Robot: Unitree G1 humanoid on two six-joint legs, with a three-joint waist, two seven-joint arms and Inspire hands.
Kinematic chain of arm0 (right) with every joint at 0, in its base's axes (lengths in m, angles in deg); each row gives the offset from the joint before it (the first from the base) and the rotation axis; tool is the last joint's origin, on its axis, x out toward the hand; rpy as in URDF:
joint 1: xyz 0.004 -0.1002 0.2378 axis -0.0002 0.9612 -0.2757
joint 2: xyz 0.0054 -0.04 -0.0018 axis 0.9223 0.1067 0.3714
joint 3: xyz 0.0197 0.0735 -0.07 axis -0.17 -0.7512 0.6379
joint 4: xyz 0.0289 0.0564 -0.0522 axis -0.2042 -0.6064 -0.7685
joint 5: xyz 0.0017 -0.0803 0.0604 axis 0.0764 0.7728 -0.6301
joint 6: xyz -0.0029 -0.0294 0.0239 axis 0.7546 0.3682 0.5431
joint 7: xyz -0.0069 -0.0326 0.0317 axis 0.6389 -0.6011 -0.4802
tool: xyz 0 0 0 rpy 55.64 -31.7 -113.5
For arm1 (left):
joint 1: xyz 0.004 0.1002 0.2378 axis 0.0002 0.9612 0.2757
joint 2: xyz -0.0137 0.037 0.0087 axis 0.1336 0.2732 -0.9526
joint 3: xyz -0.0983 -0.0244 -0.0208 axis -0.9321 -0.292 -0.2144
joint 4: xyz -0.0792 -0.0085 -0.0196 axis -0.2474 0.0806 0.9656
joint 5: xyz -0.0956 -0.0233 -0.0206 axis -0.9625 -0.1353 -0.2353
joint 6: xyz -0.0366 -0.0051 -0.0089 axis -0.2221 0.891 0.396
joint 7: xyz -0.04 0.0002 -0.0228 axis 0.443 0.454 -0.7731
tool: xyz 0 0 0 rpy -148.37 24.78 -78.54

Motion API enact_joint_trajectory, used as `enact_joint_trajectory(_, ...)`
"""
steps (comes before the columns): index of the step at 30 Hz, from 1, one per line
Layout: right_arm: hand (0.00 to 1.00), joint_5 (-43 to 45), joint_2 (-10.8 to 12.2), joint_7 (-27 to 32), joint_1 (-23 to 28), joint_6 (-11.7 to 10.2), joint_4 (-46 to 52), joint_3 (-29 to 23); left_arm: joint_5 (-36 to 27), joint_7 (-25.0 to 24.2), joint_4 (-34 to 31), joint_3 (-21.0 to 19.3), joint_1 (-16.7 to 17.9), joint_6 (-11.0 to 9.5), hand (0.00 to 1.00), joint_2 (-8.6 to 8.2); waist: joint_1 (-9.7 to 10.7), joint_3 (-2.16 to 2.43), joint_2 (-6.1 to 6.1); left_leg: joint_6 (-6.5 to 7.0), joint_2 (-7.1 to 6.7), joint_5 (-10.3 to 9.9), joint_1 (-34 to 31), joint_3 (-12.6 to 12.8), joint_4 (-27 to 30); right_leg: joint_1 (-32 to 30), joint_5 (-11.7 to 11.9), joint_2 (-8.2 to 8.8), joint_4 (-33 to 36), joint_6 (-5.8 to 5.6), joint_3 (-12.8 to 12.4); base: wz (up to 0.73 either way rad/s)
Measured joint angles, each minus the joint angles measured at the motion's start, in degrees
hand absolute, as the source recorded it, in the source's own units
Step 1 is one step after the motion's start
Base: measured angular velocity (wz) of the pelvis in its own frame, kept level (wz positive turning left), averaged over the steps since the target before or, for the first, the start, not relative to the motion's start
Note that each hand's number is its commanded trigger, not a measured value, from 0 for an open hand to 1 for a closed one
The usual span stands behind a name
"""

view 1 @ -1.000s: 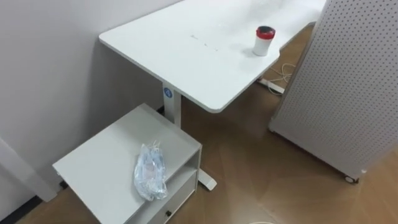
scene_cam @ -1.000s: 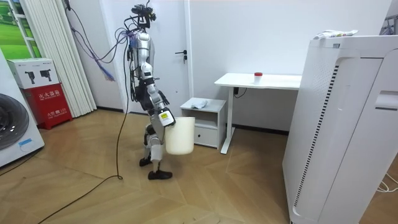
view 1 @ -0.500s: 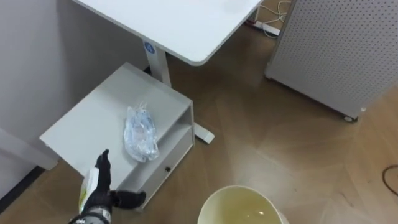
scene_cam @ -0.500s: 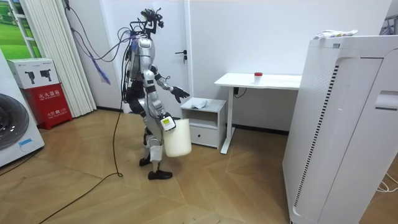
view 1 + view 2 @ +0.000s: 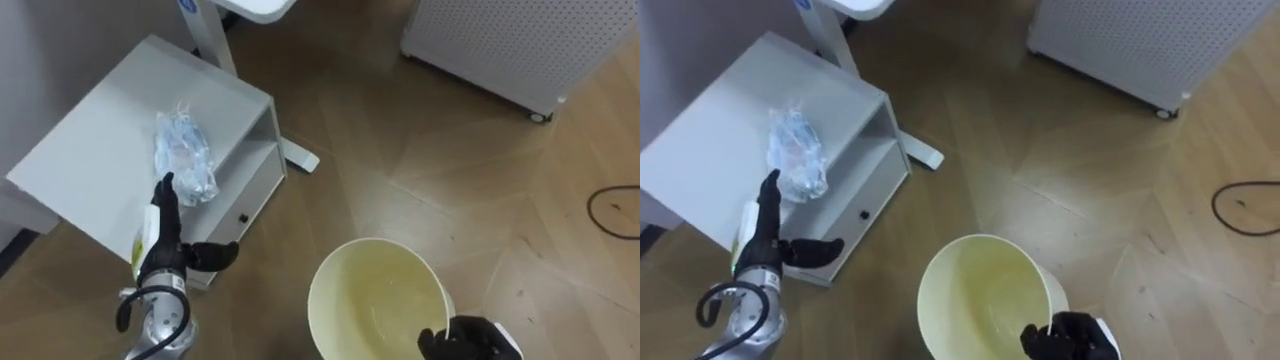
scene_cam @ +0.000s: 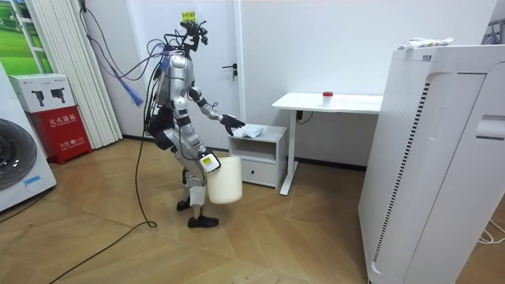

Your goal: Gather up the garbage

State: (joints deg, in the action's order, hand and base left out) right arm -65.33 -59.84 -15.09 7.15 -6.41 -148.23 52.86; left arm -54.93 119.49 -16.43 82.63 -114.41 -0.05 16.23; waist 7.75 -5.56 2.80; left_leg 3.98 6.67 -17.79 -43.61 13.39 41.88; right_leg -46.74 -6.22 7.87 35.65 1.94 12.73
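Left hand (image 5: 163,243) has come up and forward. A second ago it was out of the head camera's sight, and half a second ago it sat lower and farther from the plastic bag (image 5: 184,158). The camera has also tipped down, so most of the desk (image 5: 255,8) has slid off the top edge and the bucket (image 5: 372,297) has come further in.

Left eye view: bag lies crumpled on top of the low white cabinet (image 5: 90,160), near the front edge, above the open shelf. Left hand hangs over that front edge, fingers straight and together, thumb stuck out sideways. Fingertips are just beside the bag's near end; can't tell if they touch. Pale yellow bucket is at bottom centre over the wood floor (image 5: 430,170), mouth up. Right hand (image 5: 472,340) is at its near rim, dark fingers curled over the rim. Desk leg (image 5: 212,40) stands behind the cabinet, perforated white panel (image 5: 500,40) top right.

Right eye view: same layout. Bag well apart from the bucket, left hand by the bag's near end.

Room view: robot stands on both feet in front of the cabinet, left arm stretched out toward the bag on the cabinet top, bucket hanging low beside its leg. Desk stands just past the cabinet toward the room view's right, with a red-lidded cup (image 6: 327,97) on it.
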Motion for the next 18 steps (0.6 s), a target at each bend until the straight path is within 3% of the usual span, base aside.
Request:
enact_joint_trajectory(6, 1.00, -1.4, 0.0, 0.2, -0.4, -0.1, 2.2, 1.1, 0.3, 3.7, 0.1, 0.0, -3.0, 0.0, 0.00, 0.72, 1.2, 0.01, -0.01, -0.49, 1.13, -0.5, -4.2, -0.1, 3.2, -4.2, -0.5, -0.39, 2.4, 0.99, 0.0, -0.04)
enact_joint_trajectory(10, 1.00, -2.3, 0.5, 0.6, -0.4, 0.0, 2.3, 1.9, 3.1, 6.5, 0.6, 0.0, -4.0, 0.0, 0.00, 2.60, 1.6, -0.01, 0.01, -1.25, 2.72, -1.2, -5.3, -0.5, 4.9, -4.6, -0.5, -1.86, 2.4, 1.70, 0.2, -0.10)
enact_joint_trajectory(18, 1.00, -3.6, 0.2, 1.1, -0.4, 0.0, 3.9, 2.5, 10.8, 11.6, 0.3, 0.4, -4.7, 0.1, 0.00, 4.30, 1.7, -0.02, 0.03, -1.69, 2.82, -1.9, -8.0, -1.4, 7.5, -7.0, -1.7, -1.67, 5.3, 2.57, 0.9, 0.02)
